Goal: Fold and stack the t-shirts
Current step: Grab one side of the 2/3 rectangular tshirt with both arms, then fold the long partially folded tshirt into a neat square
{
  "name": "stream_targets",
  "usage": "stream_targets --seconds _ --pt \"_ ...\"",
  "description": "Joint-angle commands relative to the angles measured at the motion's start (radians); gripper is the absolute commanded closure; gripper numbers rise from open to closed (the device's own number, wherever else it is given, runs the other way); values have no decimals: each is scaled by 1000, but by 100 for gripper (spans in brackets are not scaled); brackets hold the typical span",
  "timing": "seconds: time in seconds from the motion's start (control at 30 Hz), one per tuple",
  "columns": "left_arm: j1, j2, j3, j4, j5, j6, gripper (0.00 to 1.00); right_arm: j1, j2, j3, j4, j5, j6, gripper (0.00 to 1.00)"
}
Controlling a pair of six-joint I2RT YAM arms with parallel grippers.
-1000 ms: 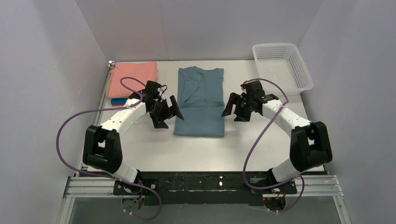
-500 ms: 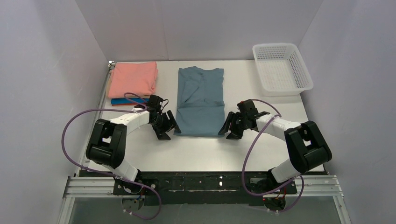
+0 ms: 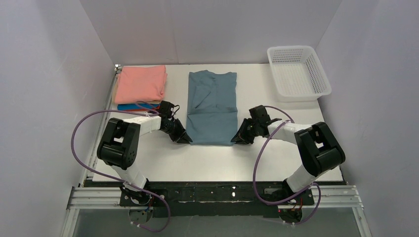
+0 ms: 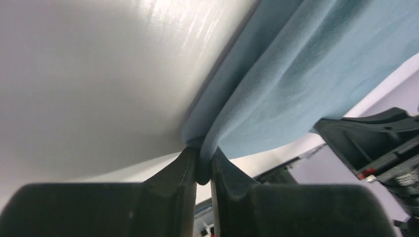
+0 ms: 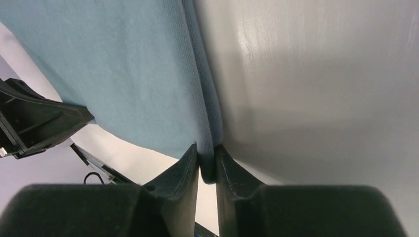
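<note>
**Gripped at both near corners**

Spread flat at the middle of the table [image 3: 207, 165]: a dusty blue-grey t-shirt [image 3: 212, 106], folded lengthwise into a long panel, collar toward the far wall and hem toward the arm bases. Pinched at the near left corner by the left gripper [image 3: 182, 138] and at the near right corner by the right gripper [image 3: 240, 138], both low against the table and angled inward toward the cloth.

Seen close in the left wrist view: two dark fingers [image 4: 173, 182] pressed together on a bunched fold of the blue-grey fabric, nothing but cloth between them, with the rest of the shirt rising away up and to the right. Much the same in the right wrist view: fingers [image 5: 180, 173] closed tight on the doubled edge of the shirt, bare table to one side and cloth to the other.

Stacked by the far left corner, well apart from the held shirt: a salmon-pink t-shirt [image 3: 142, 83] folded into a rectangle, lying on a bright blue t-shirt [image 3: 127, 106] visible only as a strip along the near edge.

Set at the far right corner, clear of both arms: a white mesh basket [image 3: 298, 74].
</note>
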Motion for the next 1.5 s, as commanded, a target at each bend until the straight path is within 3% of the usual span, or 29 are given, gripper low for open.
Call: stream_targets --seconds 0.0,0.03,0.23,0.37,0.6,0.77,0.87,1.03,1.17,1.47 --pt "-3 72 -48 -55 -29 5 100 5 40 -22 -17 72 -8 87" --pt "-3 72 -49 -56 -28 4 100 5 38 -20 -21 73 -7 99" --pt "-4 4 -70 -122 -63 10 100 7 -13 -15 -109 33 -43 99" --pt "-14 -128 -170 -158 -54 -46 100 24 -108 -42 -234 -16 -75 99" --pt "-71 -580 -309 -419 -43 -144 100 117 -328 -78 -531 -215 -135 99" --pt "-98 -910 -249 -703 -75 -112 100 195 -480 -45 -737 -308 -220 99" --pt "-103 -1016 -192 -757 -2 -70 100 205 -540 46 -858 -398 -310 99" --pt "-105 -1058 -78 -817 34 -19 100 205 -559 115 -903 -596 -373 99" --pt "-104 -1030 27 -869 -71 63 100 200 -521 161 -934 -599 -434 99" --pt "-101 -825 113 -662 -211 83 100 -17 -400 276 -897 -645 -498 99"
